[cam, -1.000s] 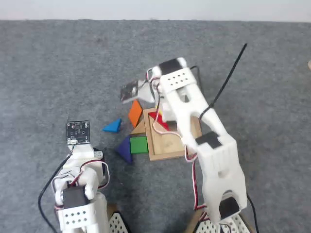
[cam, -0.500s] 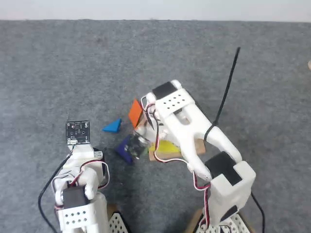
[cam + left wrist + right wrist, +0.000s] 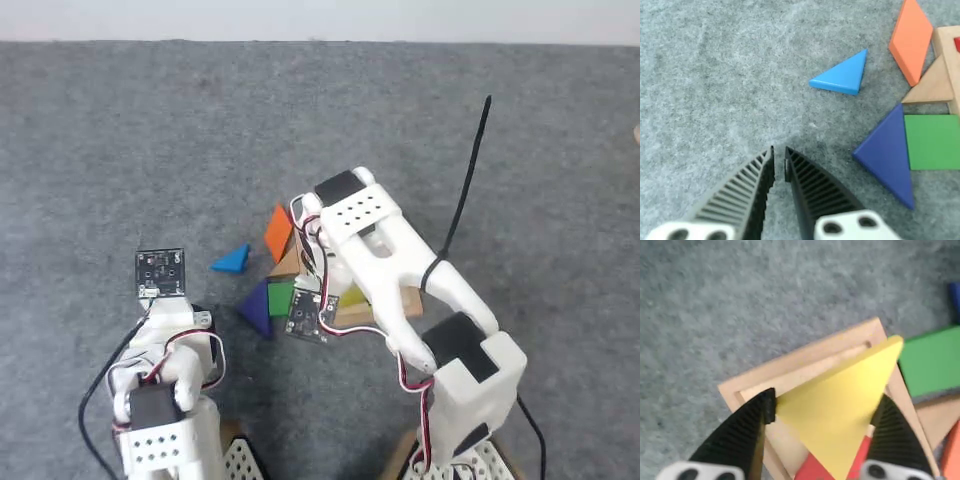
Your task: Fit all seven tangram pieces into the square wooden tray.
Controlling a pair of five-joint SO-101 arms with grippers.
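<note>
Your left gripper (image 3: 778, 152) is clenched on nothing, low over the grey carpet (image 3: 715, 75), likely parked clear. Your right gripper (image 3: 827, 405) is opening around the yellow triangle piece (image 3: 850, 385) over the square wooden tray (image 3: 800, 361), probably to leave it beside the red piece (image 3: 812, 471). The green square (image 3: 932, 141), dark blue triangle (image 3: 890, 150), light blue triangle (image 3: 840, 77) and orange parallelogram (image 3: 911, 40) lie outside.

The right arm (image 3: 400, 260) folds back toward lower centre, its gripper (image 3: 827, 407) now opening around the yellow triangle (image 3: 850, 385) over the tray (image 3: 740, 385).
</note>
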